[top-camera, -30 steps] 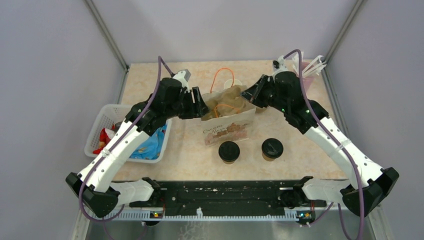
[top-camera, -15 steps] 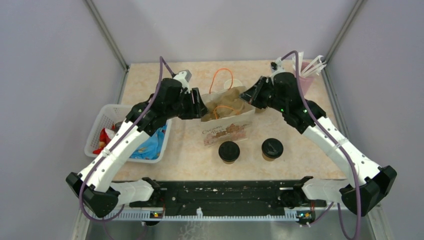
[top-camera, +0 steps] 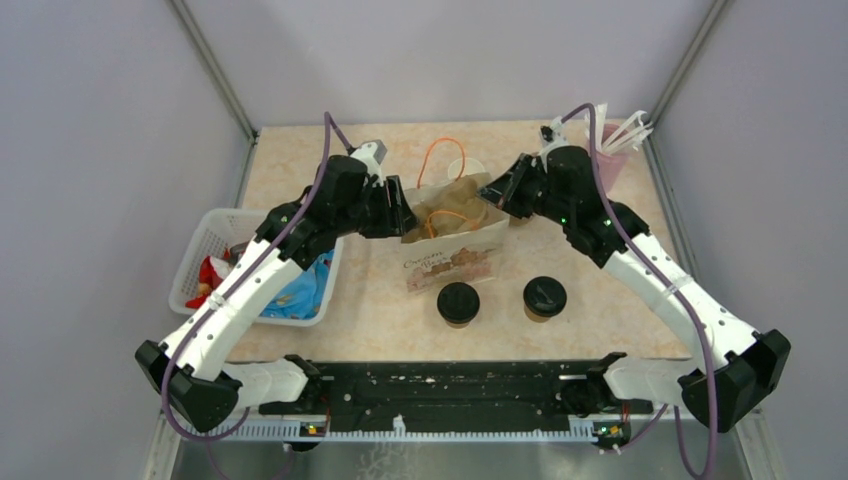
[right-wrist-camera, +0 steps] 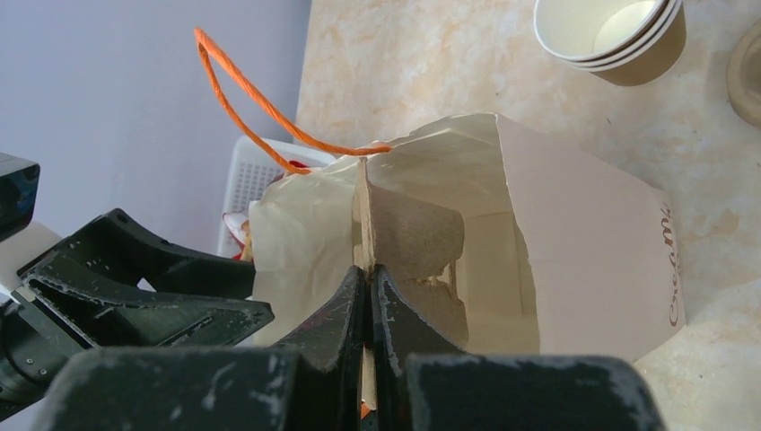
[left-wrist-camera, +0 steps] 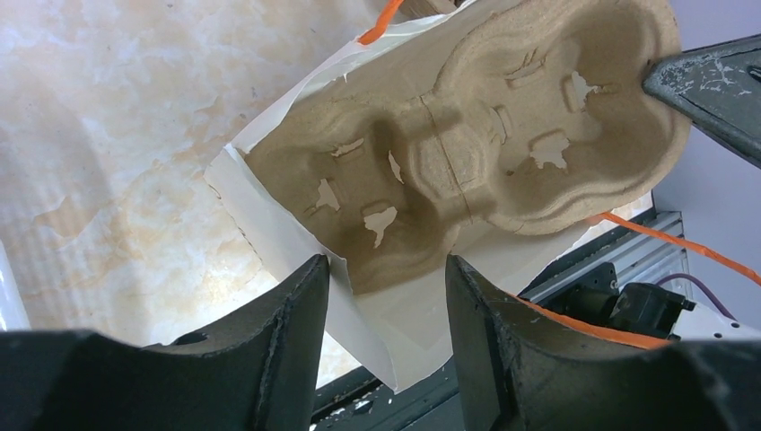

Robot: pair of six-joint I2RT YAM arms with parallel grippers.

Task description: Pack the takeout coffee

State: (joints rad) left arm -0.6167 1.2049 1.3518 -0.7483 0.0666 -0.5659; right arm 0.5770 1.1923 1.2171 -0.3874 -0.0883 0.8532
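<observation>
Right wrist: right gripper (right-wrist-camera: 368, 277) pinches carrier edge; carrier (right-wrist-camera: 417, 238) mostly hidden inside bag.

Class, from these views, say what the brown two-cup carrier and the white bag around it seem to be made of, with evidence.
The brown two-cup carrier: likely moulded paper pulp, matt; rough fibrous surface, torn-edged flaps. The white bag: apparently thin paper or card, matt; sharp folds, crumpled rim.
</observation>
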